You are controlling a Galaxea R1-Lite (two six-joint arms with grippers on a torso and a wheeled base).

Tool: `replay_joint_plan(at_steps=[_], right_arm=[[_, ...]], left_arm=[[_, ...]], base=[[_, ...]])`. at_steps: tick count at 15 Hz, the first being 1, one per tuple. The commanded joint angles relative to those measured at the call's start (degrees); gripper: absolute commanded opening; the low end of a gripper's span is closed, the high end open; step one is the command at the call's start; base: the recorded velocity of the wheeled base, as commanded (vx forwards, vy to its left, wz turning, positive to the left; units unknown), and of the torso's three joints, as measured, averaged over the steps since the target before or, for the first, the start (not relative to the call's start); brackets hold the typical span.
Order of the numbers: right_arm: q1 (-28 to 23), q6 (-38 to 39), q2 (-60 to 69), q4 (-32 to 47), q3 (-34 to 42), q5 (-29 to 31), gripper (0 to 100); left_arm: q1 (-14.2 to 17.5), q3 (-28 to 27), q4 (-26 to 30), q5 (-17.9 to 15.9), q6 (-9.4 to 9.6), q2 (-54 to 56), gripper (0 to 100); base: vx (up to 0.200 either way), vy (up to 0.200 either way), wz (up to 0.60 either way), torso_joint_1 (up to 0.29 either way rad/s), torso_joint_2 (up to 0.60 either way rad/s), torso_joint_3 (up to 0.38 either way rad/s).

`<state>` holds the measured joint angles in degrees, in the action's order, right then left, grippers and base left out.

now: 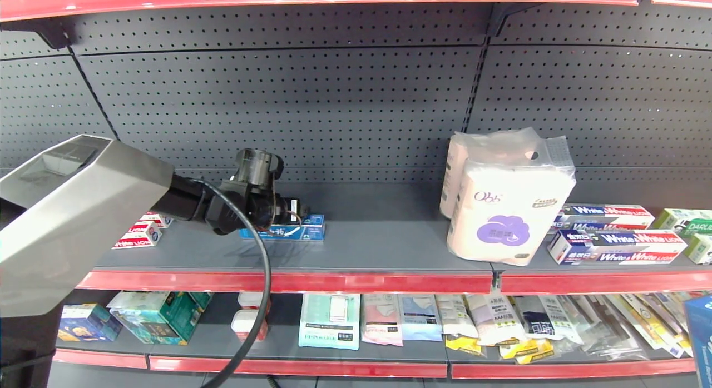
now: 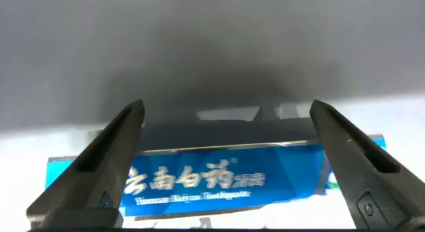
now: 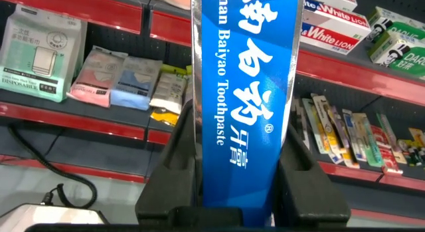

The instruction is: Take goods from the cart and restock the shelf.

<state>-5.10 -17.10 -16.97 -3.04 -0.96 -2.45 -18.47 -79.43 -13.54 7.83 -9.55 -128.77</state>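
A blue toothpaste box [image 1: 303, 231] lies flat on the grey middle shelf [image 1: 384, 238]. My left gripper [image 1: 290, 214] hangs just over its middle. In the left wrist view that gripper [image 2: 226, 116] is open, its fingers [image 2: 109, 165] spread wide with the box [image 2: 199, 180] lying behind them; I cannot tell whether they touch it. My right gripper [image 3: 246, 149] is shut on a second blue toothpaste box [image 3: 247, 92], held on end between its black fingers [image 3: 176, 172] in front of the lower shelves. That box's corner [image 1: 700, 338] shows at the head view's bottom right.
A wrapped tissue pack [image 1: 509, 204] stands on the middle shelf to the right, with white toothpaste boxes [image 1: 612, 239] beyond it. Red-and-white boxes [image 1: 139, 233] lie at the left. Free shelf lies between the blue box and the tissue pack. The lower shelf [image 1: 384, 318] holds several packets.
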Motion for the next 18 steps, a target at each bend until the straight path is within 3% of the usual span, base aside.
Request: replay_joint_plan(at_steps=[1, 3, 10, 18], right_arm=[[0.0, 0.0, -0.1, 0.0, 0.0, 0.0, 0], [0.0, 0.0, -0.1, 0.0, 0.0, 0.0, 0], [0.0, 0.1, -0.3, 0.0, 0.0, -0.1, 0], [0.0, 0.1, -0.3, 0.0, 0.0, -0.1, 0]], left_arm=[[-0.1, 0.2, 0.5, 0.6, -0.03, 0.0, 100], [-0.4, -0.1, 3.8, 0.7, -0.12, 0.4, 100], [-0.9, 1.1, 5.8, 0.9, -0.39, 2.2, 100], [-0.6, 7.6, 6.0, 1.0, -0.65, 5.8, 100]], base=[[0.0, 0.0, 0.0, 0.0, 0.0, 0.0], [0.0, 0.0, 0.0, 0.0, 0.0, 0.0], [0.0, 0.0, 0.0, 0.0, 0.0, 0.0], [0.0, 0.0, 0.0, 0.0, 0.0, 0.0]])
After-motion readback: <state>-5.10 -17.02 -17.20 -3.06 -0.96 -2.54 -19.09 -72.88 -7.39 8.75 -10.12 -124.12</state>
